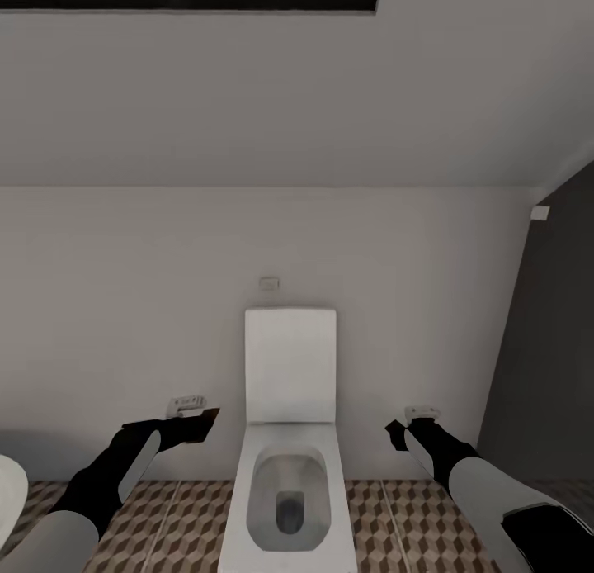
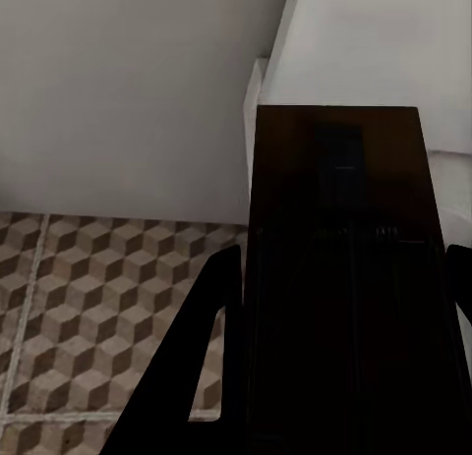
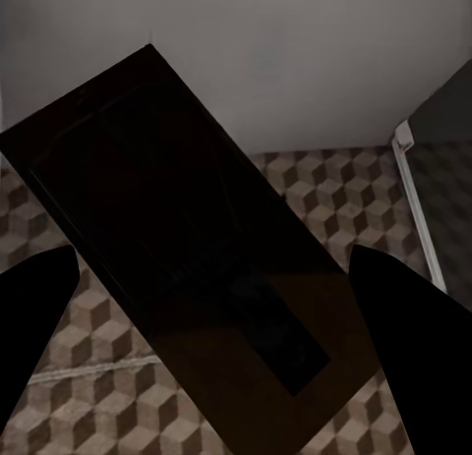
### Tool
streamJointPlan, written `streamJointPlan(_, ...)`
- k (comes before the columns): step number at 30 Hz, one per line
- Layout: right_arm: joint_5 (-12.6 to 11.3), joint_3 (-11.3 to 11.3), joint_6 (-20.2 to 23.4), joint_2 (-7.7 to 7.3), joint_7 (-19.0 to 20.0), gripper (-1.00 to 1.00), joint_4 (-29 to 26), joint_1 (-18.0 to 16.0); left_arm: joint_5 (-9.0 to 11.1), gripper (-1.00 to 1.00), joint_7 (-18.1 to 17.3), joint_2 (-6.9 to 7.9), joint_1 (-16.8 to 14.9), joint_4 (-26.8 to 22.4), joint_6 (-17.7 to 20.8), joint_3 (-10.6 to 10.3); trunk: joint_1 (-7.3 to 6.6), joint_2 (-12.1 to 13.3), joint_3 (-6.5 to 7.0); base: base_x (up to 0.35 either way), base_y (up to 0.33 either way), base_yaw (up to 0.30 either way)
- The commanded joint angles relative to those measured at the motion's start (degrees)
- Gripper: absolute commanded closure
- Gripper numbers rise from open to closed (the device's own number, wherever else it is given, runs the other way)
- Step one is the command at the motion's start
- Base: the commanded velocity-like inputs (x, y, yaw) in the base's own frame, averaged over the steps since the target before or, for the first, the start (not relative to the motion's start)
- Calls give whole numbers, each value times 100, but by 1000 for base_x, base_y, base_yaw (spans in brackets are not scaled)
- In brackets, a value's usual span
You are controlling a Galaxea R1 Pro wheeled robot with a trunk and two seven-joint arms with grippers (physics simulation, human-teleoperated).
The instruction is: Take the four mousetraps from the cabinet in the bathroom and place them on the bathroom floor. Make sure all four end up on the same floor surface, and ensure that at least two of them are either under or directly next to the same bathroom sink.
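Observation:
I carry one mousetrap in each hand, above the bathroom floor (image 1: 412,523). My left gripper (image 1: 186,428) is shut on a flat dark-brown mousetrap (image 1: 203,423), held left of the toilet. In the left wrist view that mousetrap (image 2: 339,180) lies lengthwise between the fingers (image 2: 211,288) of the left gripper (image 2: 339,273). My right gripper (image 1: 398,434) hangs right of the toilet. In the right wrist view the right gripper (image 3: 216,268) holds a second mousetrap (image 3: 147,150) lying diagonally, with cube-pattern tiles (image 3: 334,199) below. The cabinet is out of view.
A white toilet (image 1: 289,474) with its lid up stands against the pale wall straight ahead, between my arms. A rounded white rim (image 1: 8,490) shows at the left edge. A dark grey panel (image 1: 544,350) rises at the right. Tiled floor lies on both sides of the toilet.

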Motion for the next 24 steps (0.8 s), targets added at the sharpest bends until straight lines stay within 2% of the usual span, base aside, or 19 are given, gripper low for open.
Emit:
streamJointPlan(1,-59,49,32,-4,-35,100,-14,-2,-1,100,5,4,-4,-2,20,-12,22,-45,-25,0,0,0)
streamJointPlan(24,-59,49,-14,-4,-18,100,-14,-2,7,100,22,12,-4,15,21,-21,527,-968,-438,0,0,0)
